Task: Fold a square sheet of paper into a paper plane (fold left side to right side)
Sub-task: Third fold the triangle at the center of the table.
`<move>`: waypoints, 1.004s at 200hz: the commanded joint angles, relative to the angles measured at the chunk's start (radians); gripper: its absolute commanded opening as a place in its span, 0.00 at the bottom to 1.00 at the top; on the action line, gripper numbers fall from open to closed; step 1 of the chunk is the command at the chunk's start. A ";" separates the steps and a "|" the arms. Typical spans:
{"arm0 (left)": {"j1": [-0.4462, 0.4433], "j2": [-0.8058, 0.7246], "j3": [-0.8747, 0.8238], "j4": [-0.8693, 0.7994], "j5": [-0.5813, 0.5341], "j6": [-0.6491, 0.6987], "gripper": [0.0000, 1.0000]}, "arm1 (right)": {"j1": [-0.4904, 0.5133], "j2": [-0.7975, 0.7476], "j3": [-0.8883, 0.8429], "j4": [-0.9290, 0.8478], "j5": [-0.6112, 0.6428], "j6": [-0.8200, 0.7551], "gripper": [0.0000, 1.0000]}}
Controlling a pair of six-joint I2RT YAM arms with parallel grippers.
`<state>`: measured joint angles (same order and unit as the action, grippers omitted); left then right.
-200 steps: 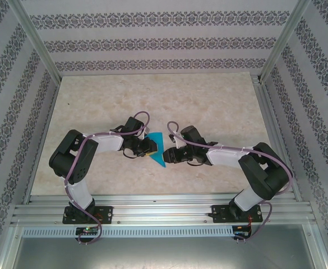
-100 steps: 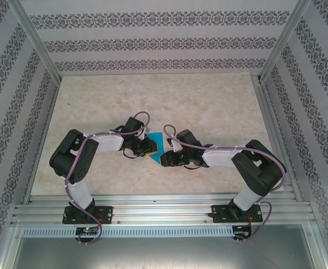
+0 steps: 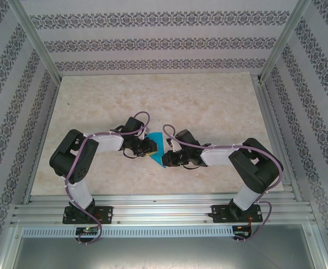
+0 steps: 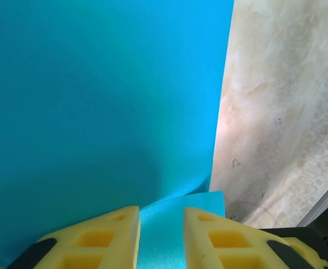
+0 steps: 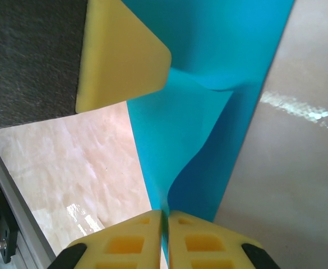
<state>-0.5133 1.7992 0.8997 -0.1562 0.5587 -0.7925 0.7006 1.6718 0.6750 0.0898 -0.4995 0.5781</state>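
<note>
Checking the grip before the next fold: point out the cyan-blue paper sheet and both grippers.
cyan-blue square paper sheet [image 3: 157, 147]: top external view, middle of its visible face.
left gripper [image 4: 161, 224]: left wrist view, midway between its yellow fingers.
right gripper [image 5: 165, 221]: right wrist view, midway between its fingers.

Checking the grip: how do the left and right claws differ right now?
Left claw is parted, right claw pinched shut. Paper lies fairly flat before the left, curls up into the right. Both have yellow fingers at the same sheet.
</note>
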 commanded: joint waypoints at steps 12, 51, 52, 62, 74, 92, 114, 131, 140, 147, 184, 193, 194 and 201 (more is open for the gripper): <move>-0.012 0.025 0.016 0.014 -0.038 -0.001 0.28 | 0.008 0.020 0.006 0.001 -0.010 -0.002 0.07; -0.012 0.026 0.018 0.010 -0.048 0.003 0.28 | -0.001 0.042 0.015 -0.017 -0.011 0.001 0.06; -0.012 0.025 0.018 0.010 -0.048 0.003 0.28 | 0.000 0.043 0.015 -0.018 -0.011 0.000 0.06; -0.012 0.021 0.021 0.007 -0.048 0.003 0.28 | -0.002 0.048 0.017 -0.028 -0.010 0.000 0.06; -0.011 0.013 0.030 -0.007 -0.052 0.009 0.28 | -0.004 0.054 0.016 -0.033 -0.008 0.002 0.06; -0.013 0.006 0.048 -0.032 -0.057 0.020 0.28 | -0.009 0.057 0.014 -0.034 -0.005 0.003 0.06; -0.011 0.009 0.059 -0.042 -0.060 0.026 0.28 | -0.015 0.057 0.015 -0.038 -0.002 0.006 0.06; -0.013 0.015 0.059 -0.042 -0.059 0.026 0.28 | -0.023 0.058 0.014 -0.041 -0.002 0.010 0.06; -0.012 0.018 0.059 -0.042 -0.060 0.027 0.28 | -0.027 0.059 0.015 -0.047 -0.002 0.009 0.05; -0.012 0.018 0.060 -0.042 -0.059 0.027 0.28 | -0.030 0.057 0.015 -0.053 -0.003 0.008 0.05; -0.009 -0.042 0.073 -0.061 -0.063 0.050 0.29 | -0.038 0.070 0.019 -0.078 -0.007 0.003 0.05; -0.009 -0.070 0.075 -0.067 -0.065 0.057 0.30 | -0.040 0.075 0.018 -0.078 -0.011 0.003 0.05; -0.009 -0.072 0.075 -0.068 -0.065 0.058 0.30 | -0.039 0.075 0.018 -0.078 -0.011 0.003 0.05; -0.009 -0.092 0.074 -0.075 -0.064 0.063 0.30 | -0.039 0.080 0.018 -0.078 -0.013 0.006 0.05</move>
<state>-0.5137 1.7958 0.9413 -0.1970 0.5102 -0.7719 0.6716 1.7161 0.6895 0.0631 -0.5289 0.5793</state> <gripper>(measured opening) 0.298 0.052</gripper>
